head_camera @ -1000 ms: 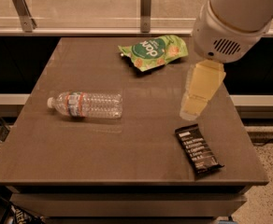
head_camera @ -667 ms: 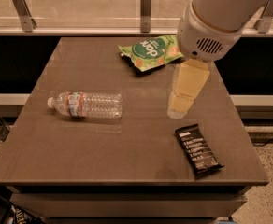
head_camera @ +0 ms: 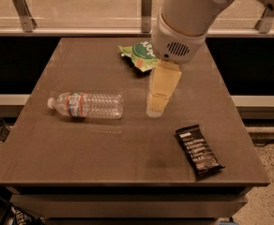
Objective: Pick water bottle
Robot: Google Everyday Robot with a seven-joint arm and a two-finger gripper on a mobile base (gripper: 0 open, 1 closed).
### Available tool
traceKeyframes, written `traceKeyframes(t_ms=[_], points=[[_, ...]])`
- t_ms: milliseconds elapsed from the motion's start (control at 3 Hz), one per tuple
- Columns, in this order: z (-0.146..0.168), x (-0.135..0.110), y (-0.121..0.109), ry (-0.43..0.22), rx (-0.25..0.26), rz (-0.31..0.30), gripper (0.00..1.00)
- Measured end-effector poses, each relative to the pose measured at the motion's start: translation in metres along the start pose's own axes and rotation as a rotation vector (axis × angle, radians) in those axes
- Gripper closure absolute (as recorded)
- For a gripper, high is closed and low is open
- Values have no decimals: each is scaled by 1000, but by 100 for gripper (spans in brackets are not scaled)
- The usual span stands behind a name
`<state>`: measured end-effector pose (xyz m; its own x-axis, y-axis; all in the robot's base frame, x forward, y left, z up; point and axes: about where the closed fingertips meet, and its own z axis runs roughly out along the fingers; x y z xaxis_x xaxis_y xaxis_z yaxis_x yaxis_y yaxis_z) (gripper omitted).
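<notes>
Three things share the table [head_camera: 104, 163]; yours is the water bottle [head_camera: 87, 106], lying on its side a little to the camera-left of the gripper [head_camera: 155, 110] and apart from it, cap pointing away from the jaws. You cannot tell how the jaws stand. Expect it to be light, thin-walled, slick and ready to roll; take it across the ribbed middle.
</notes>
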<state>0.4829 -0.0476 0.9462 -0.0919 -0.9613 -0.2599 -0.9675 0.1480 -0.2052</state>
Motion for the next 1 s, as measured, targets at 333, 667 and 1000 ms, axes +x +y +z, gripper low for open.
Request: traceKeyframes(t_ms=[333, 667, 1000], points=[[17, -18, -2, -8, -33, -11, 0], [35, -31, -8, -7, -59, -15, 0], [74, -42, -18, 28, -77, -5, 0]])
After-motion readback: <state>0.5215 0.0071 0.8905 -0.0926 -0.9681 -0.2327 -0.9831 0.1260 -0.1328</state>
